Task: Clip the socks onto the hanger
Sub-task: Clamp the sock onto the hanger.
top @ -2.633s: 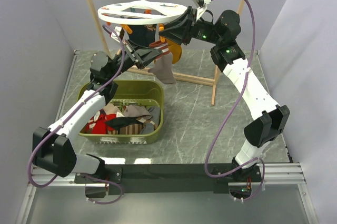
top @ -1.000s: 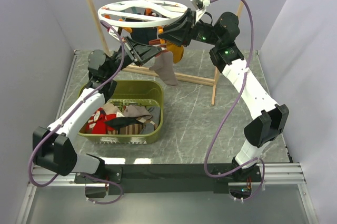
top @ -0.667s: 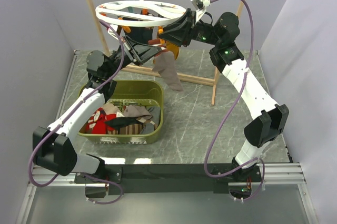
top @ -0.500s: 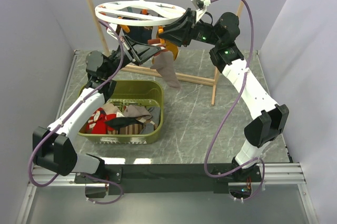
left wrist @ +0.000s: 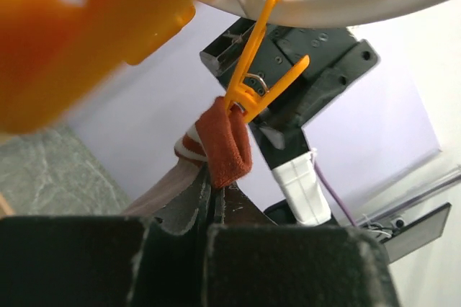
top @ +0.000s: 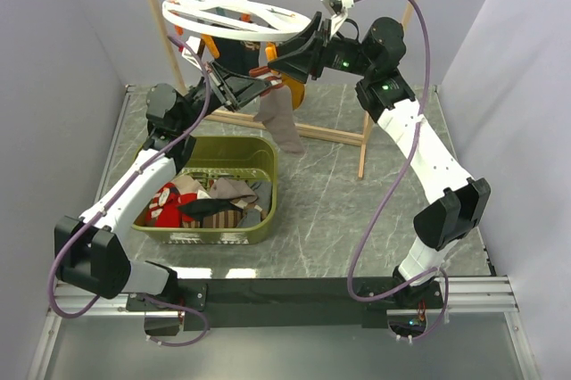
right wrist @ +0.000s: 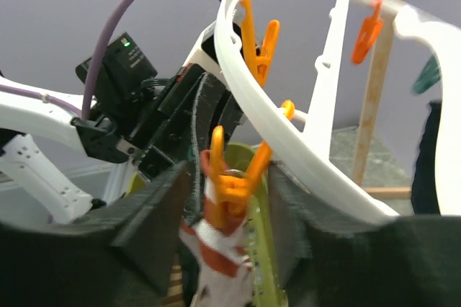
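Observation:
The white ring hanger (top: 236,19) hangs by its hook from the rack bar. One taupe sock (top: 281,123) with a red and white striped cuff dangles below the ring's near right side. In the left wrist view an orange clip (left wrist: 252,83) bites the red cuff (left wrist: 225,150). My left gripper (top: 259,84) is shut on that cuff just under the clip (left wrist: 214,186). My right gripper (top: 284,57) is open, its fingers (right wrist: 162,213) on either side of the same clip (right wrist: 234,184), under the ring (right wrist: 288,141). The cuff shows below (right wrist: 216,249). The second sock is not identifiable.
An olive green basket (top: 260,219) with several mixed garments sits on the table below the left arm. A mustard-orange sock (top: 296,90) and a dark garment (top: 234,57) hang on other clips. The wooden rack frame (top: 368,135) stands behind.
The hanger ring has rocked and shifted slightly to the left, and the hanging sock has swung a little. Both grippers stay at the clip; the left keeps hold of the cuff.

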